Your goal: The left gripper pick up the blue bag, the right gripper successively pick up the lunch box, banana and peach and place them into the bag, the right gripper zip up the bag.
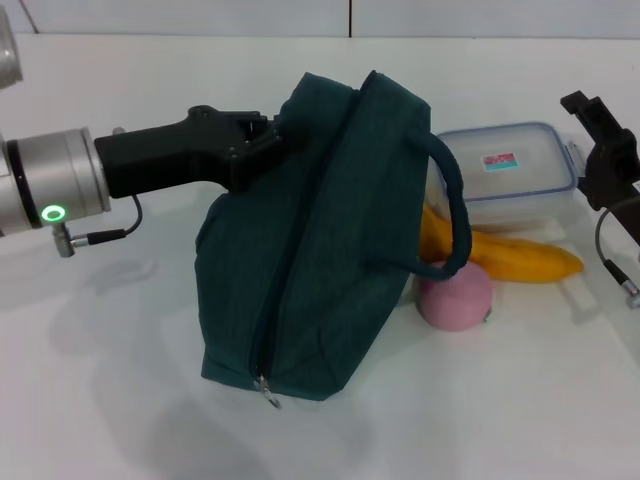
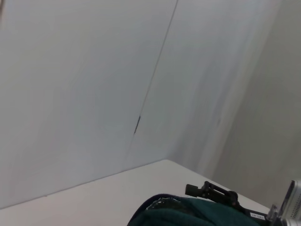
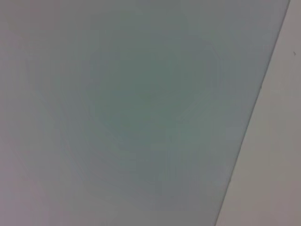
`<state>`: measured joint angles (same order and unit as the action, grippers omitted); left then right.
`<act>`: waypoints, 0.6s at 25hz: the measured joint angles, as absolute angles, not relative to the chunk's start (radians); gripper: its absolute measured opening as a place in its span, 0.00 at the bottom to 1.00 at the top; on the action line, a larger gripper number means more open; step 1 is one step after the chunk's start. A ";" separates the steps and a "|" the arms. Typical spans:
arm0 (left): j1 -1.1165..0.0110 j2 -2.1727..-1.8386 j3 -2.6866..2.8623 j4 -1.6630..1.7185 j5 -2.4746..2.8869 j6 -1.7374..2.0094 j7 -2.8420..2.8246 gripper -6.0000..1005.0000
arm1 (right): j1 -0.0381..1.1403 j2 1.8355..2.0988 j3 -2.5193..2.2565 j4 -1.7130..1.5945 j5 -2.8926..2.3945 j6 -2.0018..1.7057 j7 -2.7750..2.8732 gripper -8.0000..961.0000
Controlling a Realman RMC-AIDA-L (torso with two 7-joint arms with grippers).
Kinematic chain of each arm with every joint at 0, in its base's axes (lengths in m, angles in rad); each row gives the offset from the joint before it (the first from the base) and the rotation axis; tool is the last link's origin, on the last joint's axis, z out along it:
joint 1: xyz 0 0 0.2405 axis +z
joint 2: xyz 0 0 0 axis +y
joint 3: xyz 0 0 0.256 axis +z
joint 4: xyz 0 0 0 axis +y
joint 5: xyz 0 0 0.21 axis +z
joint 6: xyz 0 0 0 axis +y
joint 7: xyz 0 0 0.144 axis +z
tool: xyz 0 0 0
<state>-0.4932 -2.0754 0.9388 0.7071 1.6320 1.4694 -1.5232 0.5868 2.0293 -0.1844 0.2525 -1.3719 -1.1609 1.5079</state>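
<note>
In the head view the left arm reaches in level from the left edge of the frame, its silver wrist with the green light at the far left and its black body pointing right. The left gripper [image 1: 272,135] meets the upper left side of the bag [image 1: 320,240] at centre frame and is clamped on the fabric there, holding that top edge up. The bag stands tilted on the white table [image 1: 120,400], its top leaning toward the upper right and its base toward the lower centre. Its zipper runs down the front, open, with the metal pull [image 1: 268,392] hanging at the bottom end. One loop handle [image 1: 452,215] curves out from the bag's right side.

Just right of the bag, in the right middle of the frame, lies the lunch box [image 1: 510,175] with its lid on and sticker facing up. The banana [image 1: 515,258] lies in front of it, partly hidden by the handle, and the peach [image 1: 457,296] sits below the banana, close against the bag's lower right side.

The right gripper [image 1: 605,140] hangs at the right edge of the frame, just beside the lunch box and above the table; whether its fingers are open or shut cannot be told.

The left wrist view shows a strip of the bag [image 2: 197,214] at the bottom, with pale wall above. The right wrist view shows only a blank pale surface.
</note>
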 joint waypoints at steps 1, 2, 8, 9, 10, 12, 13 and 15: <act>-0.495 -2.075 0.939 0.707 1.634 1.466 -1.523 0.12 | 0.586 2.029 -0.183 0.253 -1.372 -1.161 1.508 0.85; -0.496 -2.075 0.939 0.707 1.636 1.464 -1.523 0.12 | 0.586 2.029 -0.183 0.253 -1.372 -1.161 1.508 0.85; -0.497 -2.075 0.939 0.707 1.638 1.463 -1.523 0.12 | 0.586 2.029 -0.184 0.257 -1.372 -1.159 1.506 0.84; -0.497 -2.075 0.939 0.707 1.638 1.463 -1.523 0.12 | 0.586 2.029 -0.186 0.257 -1.371 -1.159 1.506 0.84; -0.497 -2.075 0.939 0.707 1.638 1.463 -1.523 0.12 | 0.586 2.029 -0.187 0.257 -1.371 -1.159 1.506 0.84; -0.498 -2.075 0.939 0.707 1.638 1.463 -1.523 0.12 | 0.584 2.029 -0.186 0.260 -1.371 -1.158 1.505 0.84; -0.498 -2.075 0.939 0.707 1.638 1.463 -1.523 0.12 | 0.581 2.029 -0.184 0.262 -1.371 -1.156 1.506 0.84; -0.498 -2.075 0.939 0.707 1.639 1.463 -1.523 0.12 | 0.578 2.029 -0.181 0.266 -1.371 -1.153 1.506 0.84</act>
